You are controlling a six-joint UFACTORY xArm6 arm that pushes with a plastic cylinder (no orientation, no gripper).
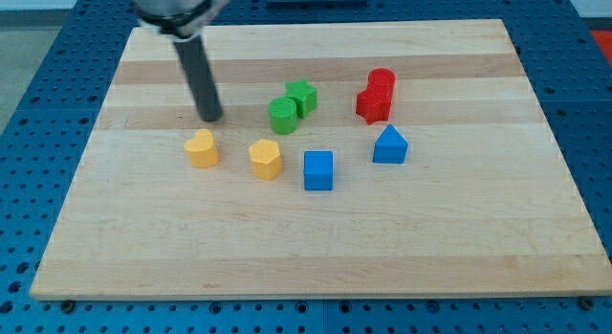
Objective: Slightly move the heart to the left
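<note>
The yellow heart (202, 148) lies on the wooden board (316, 248), left of centre. My tip (209, 117) rests on the board just above the heart towards the view's top, slightly to its right, with a small gap between them. The dark rod rises from the tip towards the view's top left. A second yellow block, a hexagon shape (266, 159), lies to the right of the heart.
Two green blocks, a round one (283, 115) and a star-like one (302, 97), sit touching right of the tip. A blue cube (318, 170), a blue triangular block (389, 144) and two red blocks (375, 104) (382, 81) lie further right.
</note>
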